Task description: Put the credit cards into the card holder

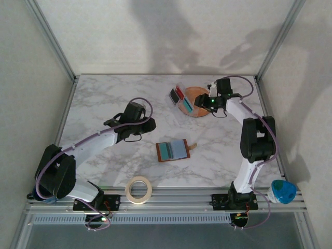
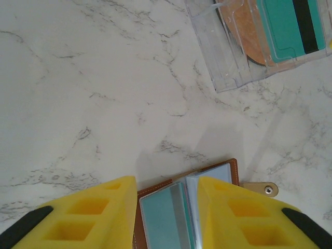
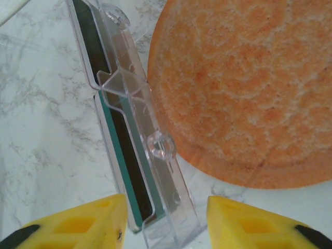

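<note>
round orange plate (image 3: pixel 249 88), clear plastic case (image 3: pixel 155 171) against it, tape roll (image 1: pixel 129 190), marble table (image 1: pixel 104 98)

Card holder (image 1: pixel 174 150): brown leather, open flat on the worktop, mid-width, nearer the near edge than the far one. Strap tab (image 1: pixel 193 147) sticks out on its right side. Pockets face up, with a teal card (image 1: pixel 166 151) on the left half and a pale blue-grey card (image 1: pixel 179 149) on the right half. Second teal card (image 2: pixel 288 26), black stripe, sits inside a clear sleeve (image 3: pixel 155 155) toward the far edge, right of centre, to the left of my right pincer (image 3: pixel 166 218).
</note>
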{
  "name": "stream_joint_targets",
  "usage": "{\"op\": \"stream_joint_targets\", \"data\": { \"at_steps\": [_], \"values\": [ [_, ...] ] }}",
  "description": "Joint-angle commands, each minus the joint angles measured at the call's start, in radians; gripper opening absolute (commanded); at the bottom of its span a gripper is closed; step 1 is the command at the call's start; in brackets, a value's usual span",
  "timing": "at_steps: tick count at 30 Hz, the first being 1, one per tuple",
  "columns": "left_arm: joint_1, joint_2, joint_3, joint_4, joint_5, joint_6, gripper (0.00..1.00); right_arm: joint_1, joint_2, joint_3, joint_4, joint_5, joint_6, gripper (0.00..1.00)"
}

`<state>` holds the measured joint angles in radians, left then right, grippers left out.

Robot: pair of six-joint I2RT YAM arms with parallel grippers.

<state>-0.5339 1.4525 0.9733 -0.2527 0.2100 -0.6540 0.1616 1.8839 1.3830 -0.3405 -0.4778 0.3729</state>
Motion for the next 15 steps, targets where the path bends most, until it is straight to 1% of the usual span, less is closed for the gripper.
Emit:
{"op": "stream_joint_targets", "data": {
  "at_steps": [1, 4, 9, 12, 15],
  "values": [
    [0.012, -0.023, -0.023, 0.01, 0.015, 0.012, 0.35, 0.003, 0.018, 0.051, -0.005, -0.061, -0.045, 0.39],
    [0.026, -0.023, -0.034, 0.022, 0.041, 0.012, 0.35, 0.015, 0.035, 0.049, -0.009, -0.075, -0.055, 0.36],
    [0.035, -0.034, -0.051, 0.031, 0.042, 0.011, 0.35, 0.022, 0.067, 0.074, -0.049, -0.051, -0.089, 0.3],
    [0.041, -0.025, -0.045, 0.019, 0.043, 0.019, 0.35, 0.025, 0.075, 0.084, -0.073, -0.034, -0.107, 0.29],
    [0.044, -0.039, -0.055, 0.018, 0.037, 0.017, 0.35, 0.03, 0.092, 0.095, -0.08, -0.053, -0.113, 0.24]
  ]
}}
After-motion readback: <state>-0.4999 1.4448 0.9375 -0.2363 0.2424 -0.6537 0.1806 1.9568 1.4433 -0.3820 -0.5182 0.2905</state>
